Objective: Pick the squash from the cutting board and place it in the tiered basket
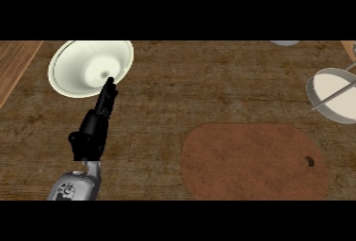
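Note:
The brown rounded cutting board (254, 162) lies at the lower middle right, with a small hole near its right side. No squash shows on it or anywhere in the head view. The tiered basket (328, 81), with a grey rim, grey bars and a pale cream floor, is cut off by the right edge. My left hand (93, 129) stands at the left on its grey forearm, open, fingers straight and pointing away from me, holding nothing. Its fingertips overlap the near rim of a cream bowl. My right hand does not show.
A cream bowl (83, 63) sits at the far left of the counter. A lighter wooden strip (14, 66) runs along the left edge. Part of a small grey object (284, 43) peeks in at the top right.

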Motion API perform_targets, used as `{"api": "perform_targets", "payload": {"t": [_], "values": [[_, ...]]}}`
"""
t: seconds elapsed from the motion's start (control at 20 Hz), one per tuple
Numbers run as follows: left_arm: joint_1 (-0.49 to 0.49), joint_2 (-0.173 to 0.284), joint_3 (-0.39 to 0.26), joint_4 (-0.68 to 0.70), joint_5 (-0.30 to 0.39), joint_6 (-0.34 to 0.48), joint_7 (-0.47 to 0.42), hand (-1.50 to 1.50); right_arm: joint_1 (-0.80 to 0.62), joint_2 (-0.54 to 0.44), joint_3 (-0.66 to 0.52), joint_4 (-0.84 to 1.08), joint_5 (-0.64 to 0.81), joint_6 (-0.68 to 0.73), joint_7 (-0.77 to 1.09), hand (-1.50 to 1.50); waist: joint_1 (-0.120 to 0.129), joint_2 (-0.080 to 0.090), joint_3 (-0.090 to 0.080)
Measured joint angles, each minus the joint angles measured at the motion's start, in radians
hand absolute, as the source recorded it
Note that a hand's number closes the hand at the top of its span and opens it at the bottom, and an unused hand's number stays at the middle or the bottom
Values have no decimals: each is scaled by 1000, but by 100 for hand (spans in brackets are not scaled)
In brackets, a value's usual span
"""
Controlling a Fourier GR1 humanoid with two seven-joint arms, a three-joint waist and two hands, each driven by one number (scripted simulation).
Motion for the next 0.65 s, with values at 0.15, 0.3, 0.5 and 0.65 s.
{"api": "perform_targets", "payload": {"t": [0.15,0.3,0.5,0.65], "values": [[-12,2,2,3,-3,0,-1,0,-8,-59,-44,71,-30,33,37,-150,4,5,2],[-15,-3,-1,-3,-2,2,1,0,6,-102,-85,133,-63,60,59,-150,6,10,4],[-12,-10,-3,-6,-5,8,-6,0,52,-152,-120,177,-94,89,58,-150,0,15,9],[-9,-7,2,-9,0,6,-9,0,86,-181,-140,195,-113,108,58,-150,-7,17,13]]}}
